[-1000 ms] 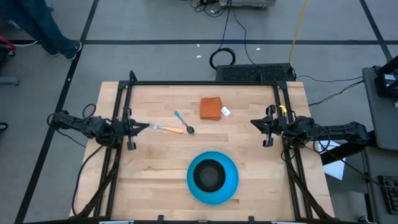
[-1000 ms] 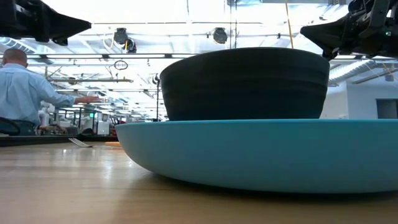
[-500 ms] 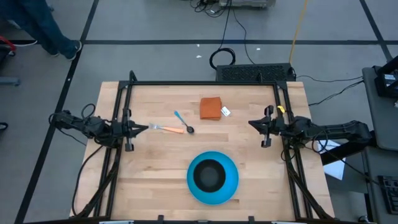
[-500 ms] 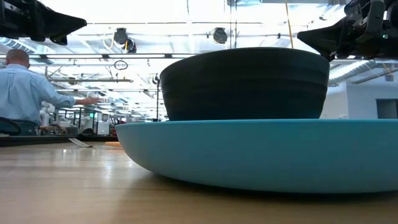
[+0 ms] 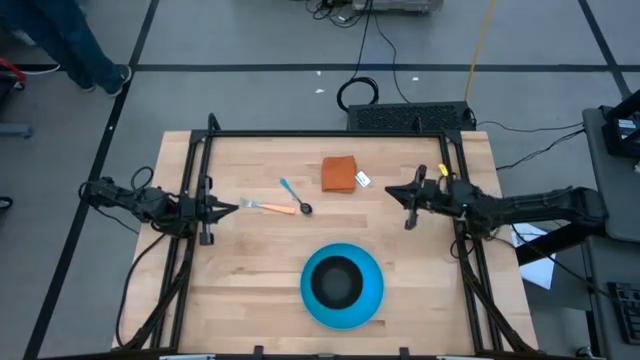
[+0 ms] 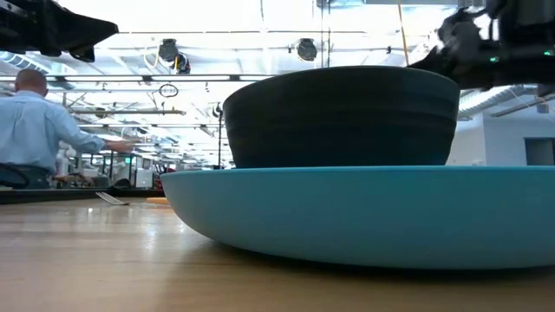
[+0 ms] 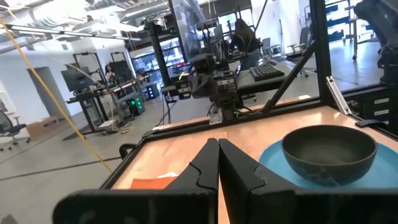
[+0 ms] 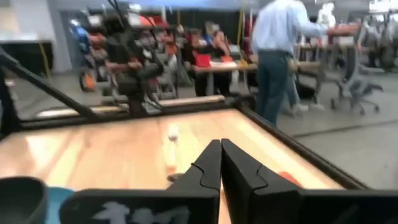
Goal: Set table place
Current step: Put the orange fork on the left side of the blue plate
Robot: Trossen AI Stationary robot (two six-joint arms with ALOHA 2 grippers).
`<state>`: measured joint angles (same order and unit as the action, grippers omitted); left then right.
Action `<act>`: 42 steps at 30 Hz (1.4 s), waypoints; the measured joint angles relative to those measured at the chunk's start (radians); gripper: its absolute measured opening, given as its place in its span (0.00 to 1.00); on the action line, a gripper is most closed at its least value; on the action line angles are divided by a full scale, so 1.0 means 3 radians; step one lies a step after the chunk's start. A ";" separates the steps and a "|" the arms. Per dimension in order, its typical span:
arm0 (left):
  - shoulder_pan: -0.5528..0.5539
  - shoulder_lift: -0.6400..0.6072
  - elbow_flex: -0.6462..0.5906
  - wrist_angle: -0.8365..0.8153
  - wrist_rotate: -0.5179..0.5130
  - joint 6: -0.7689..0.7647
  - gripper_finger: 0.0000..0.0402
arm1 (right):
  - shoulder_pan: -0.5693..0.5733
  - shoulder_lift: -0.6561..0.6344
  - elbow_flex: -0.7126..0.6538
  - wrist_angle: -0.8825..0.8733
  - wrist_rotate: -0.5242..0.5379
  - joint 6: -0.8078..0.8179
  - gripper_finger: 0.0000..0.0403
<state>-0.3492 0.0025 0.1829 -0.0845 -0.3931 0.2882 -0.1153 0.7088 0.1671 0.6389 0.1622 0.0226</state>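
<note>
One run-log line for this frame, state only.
left gripper: shut, well above the table | right gripper: shut, empty | bowl on plate | spoon beside fork

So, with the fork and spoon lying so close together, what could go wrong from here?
1. The fork and the spoon meet at one end, so a grip on one may drag the other.
2. Both lie flat on the table, so closed fingers could slide over them or scrape the wood.
3. The bowl sits loose on the plate; a knock to the plate could shift it.

The left gripper and right gripper are both shut and empty.
</note>
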 joint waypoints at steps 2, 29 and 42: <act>0.0000 0.0001 0.0000 0.0000 0.0001 0.0001 0.04 | -0.0062 0.0259 0.0161 0.0030 -0.0005 0.0037 0.00; 0.0000 0.0001 -0.0001 -0.0006 -0.0001 -0.0029 0.04 | -0.0447 0.3512 0.3305 -0.1023 -0.1509 0.0251 0.00; -0.0001 0.0000 -0.0003 -0.0003 -0.0001 -0.0041 0.04 | -0.0341 0.4305 0.4317 -0.1609 -0.1645 0.0048 0.08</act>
<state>-0.3496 0.0026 0.1822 -0.0853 -0.3935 0.2760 -0.2177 2.0003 1.4622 0.1563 -0.3312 0.0368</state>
